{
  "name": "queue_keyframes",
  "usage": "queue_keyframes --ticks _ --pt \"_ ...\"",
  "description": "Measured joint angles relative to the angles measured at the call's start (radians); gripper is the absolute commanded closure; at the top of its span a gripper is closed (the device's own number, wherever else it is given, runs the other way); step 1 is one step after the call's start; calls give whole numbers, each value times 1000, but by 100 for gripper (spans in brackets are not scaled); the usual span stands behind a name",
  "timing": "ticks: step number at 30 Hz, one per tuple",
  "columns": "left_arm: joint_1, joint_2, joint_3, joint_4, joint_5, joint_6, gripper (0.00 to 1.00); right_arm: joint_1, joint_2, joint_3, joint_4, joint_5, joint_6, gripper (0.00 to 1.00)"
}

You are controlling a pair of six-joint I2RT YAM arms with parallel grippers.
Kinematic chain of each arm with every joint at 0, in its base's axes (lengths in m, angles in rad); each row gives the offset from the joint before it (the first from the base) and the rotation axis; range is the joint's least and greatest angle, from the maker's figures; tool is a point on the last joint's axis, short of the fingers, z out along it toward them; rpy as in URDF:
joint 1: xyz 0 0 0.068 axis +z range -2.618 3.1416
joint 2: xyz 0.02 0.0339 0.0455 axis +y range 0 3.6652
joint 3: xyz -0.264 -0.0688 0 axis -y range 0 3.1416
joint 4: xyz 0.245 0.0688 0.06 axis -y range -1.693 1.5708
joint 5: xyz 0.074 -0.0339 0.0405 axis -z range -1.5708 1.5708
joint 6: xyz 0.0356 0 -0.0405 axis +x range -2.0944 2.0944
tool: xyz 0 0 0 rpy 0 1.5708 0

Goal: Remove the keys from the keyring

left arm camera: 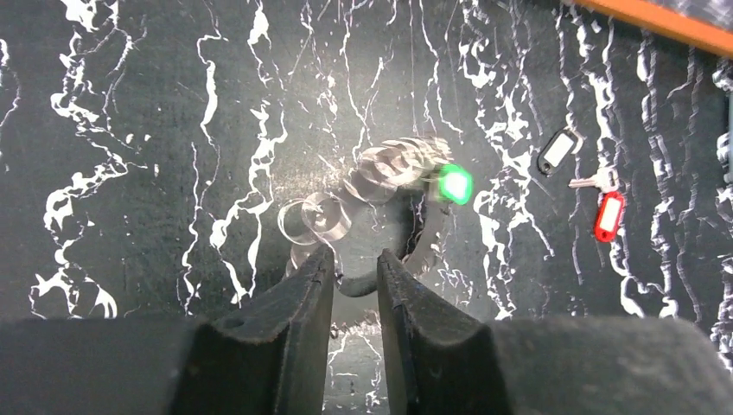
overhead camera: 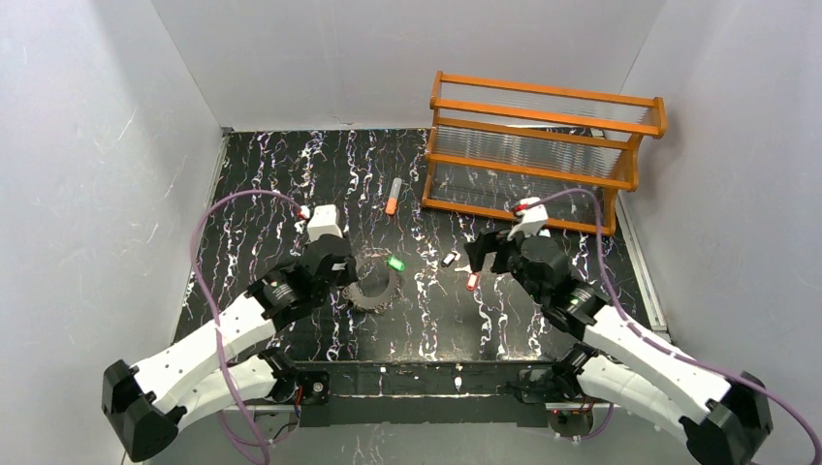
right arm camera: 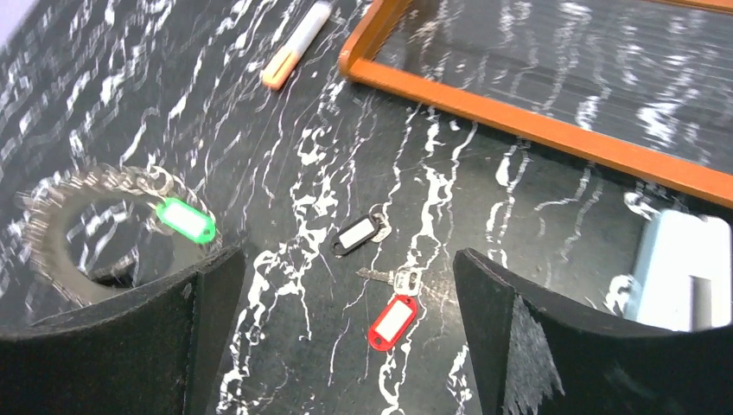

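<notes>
Black table [overhead camera: 291,194], red key [right arm camera: 393,320] loose; green key [right arm camera: 186,220] against keyring [overhead camera: 372,295]

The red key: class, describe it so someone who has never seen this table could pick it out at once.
Find the orange rack at the far right. Two small tags lie loose just in front of it; the red key is the nearer one, red-framed where the dark-and-white key beside it is black.

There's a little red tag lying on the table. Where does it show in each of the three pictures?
Top external: red tag just right of centre, slightly below the middle.
Left wrist: red tag at the far right, halfway up.
Right wrist: red tag low centre.
Shared landmark: the black-and-white tag close beside it.
</notes>
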Motion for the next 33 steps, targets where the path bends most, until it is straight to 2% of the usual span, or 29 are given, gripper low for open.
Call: queue_keyframes --ticks 4,9,10,11,12,24,29,33 --pt "0 -113 -11 -29 -27 3 50 0 -148 48 -173 94 105 1" --pt "0 -250 -5 -83 -75 26 27 -1 -322 103 -345 155 162 1" --pt "0 -269 0 -97 -82 32 21 -1 -353 114 -377 163 167 1" --pt "0 -293 8 -113 -93 42 7 -1 -381 127 -402 170 170 1" --pt "0 -320 18 -128 -104 53 2 -1 -401 137 -423 176 172 1" --pt "3 -782 50 -158 -307 149 2 -1 -612 210 -584 245 117 1" --pt "3 -811 26 -159 -357 167 2 -1 -724 200 -579 270 91 1" --pt "3 -806 2 -167 -357 187 2 -1 -742 188 -579 278 80 1"
